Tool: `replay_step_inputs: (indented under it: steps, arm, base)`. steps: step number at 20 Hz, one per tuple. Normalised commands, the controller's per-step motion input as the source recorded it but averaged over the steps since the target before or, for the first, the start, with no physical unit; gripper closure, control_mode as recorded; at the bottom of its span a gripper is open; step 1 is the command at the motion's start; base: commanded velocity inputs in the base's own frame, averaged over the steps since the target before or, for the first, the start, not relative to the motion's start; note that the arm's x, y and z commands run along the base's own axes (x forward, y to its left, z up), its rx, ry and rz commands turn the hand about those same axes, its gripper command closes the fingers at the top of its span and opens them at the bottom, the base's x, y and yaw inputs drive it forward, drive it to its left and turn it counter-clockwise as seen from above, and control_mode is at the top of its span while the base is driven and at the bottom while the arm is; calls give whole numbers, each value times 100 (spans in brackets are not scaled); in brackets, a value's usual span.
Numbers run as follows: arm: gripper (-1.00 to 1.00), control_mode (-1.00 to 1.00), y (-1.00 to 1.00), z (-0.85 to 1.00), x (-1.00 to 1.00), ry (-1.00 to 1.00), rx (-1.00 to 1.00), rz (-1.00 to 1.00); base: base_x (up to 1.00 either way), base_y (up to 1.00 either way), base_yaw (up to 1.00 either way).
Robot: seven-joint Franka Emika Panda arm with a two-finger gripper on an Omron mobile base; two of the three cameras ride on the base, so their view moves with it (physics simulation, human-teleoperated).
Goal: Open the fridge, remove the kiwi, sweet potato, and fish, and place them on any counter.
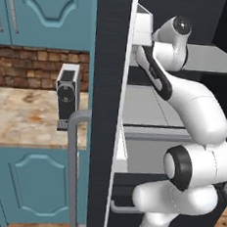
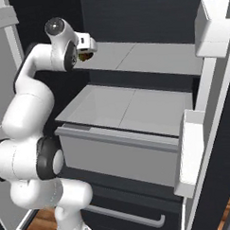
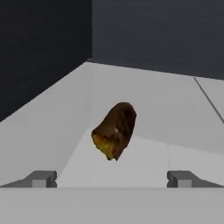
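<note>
The gripper (image 3: 111, 179) has its jaws spread wide apart, and there is nothing between them. In the hand view, the 2 dark fingertips (image 3: 41, 178) stick up at the bottom, 1 on each side.

Just past the tips, right in the middle of the gap, lies the sweet potato (image 3: 114, 130). It is a small golden brown lump. It rests on a grey shelf (image 3: 175, 113) inside the fridge (image 2: 146, 21), whose doors stand open. The lump is ahead of the jaws, not yet between them. Its long way runs slanted: the near end, yellow and rough, points down toward the left tip, and the far end leans up and to the right. So its long way lies more away from the hand than across the gap. I think the jaws can close on its narrow sides if the hand slides straight forward a little.

In the right base view, the gripper (image 2: 88, 46) reaches onto the upper shelf from the left, and the brown lump (image 2: 85, 56) peeks out just beside the hand.

Behind the lump, the shelf runs back to the dark wall of the fridge. I cannot see the kiwi or the fish here.

Off to the left, in the left base view, is the counter (image 1: 17, 116), with a small coffee machine (image 1: 67, 94) on it. It looks like a good spot for the lump.
</note>
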Motion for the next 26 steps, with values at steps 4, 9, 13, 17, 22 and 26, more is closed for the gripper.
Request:
replay_step_inputs:
  steps: [4,9,13,17,22,26]
  arm:
    - [-100,-100,14,-8,73,8,0,-5]
    - [-100,-100,0,-11,52,9,0,-15]
    - [-100,-100,0,-38,32,9,0,-16]
    - [-100,-100,0,-36,1,3,0,-14]
    - [100,-100,-14,-37,-35,0,5,-12]
    - [100,-100,-53,4,-51,-2,15,-8]
  base:
    - [0,0,0]
    - [0,0,0]
    - [0,0,0]
    - [0,0,0]
    - [0,0,0]
    - [0,0,0]
